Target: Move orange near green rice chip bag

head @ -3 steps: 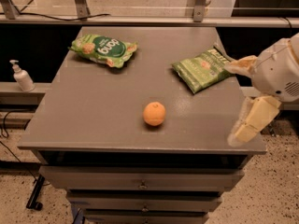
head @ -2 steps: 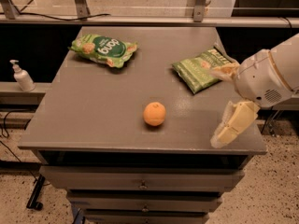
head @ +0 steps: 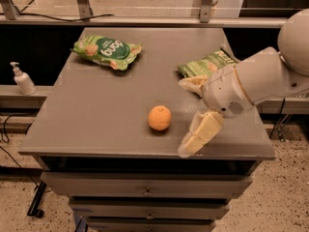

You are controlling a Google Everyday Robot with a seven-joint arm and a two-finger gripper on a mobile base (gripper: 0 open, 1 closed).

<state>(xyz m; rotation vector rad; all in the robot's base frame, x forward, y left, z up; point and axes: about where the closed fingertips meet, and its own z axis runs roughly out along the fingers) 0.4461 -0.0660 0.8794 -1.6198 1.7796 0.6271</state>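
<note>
The orange [head: 159, 118] sits on the grey tabletop [head: 96, 115], near the front edge at the middle. The green rice chip bag [head: 107, 51] lies flat at the back left of the table, well apart from the orange. My gripper [head: 182, 117] is open, just to the right of the orange a little above the table. One finger [head: 190, 84] reaches out behind the orange and the other [head: 200, 134] in front of it. Neither finger touches the orange.
A darker green speckled chip bag [head: 208, 63] lies at the back right, partly hidden by my arm [head: 251, 83]. A white pump bottle [head: 21, 79] stands on a lower ledge to the left. Drawers [head: 145, 192] sit under the tabletop.
My arm and gripper have moved left across the table towards the orange. The orange and both bags have not moved.
</note>
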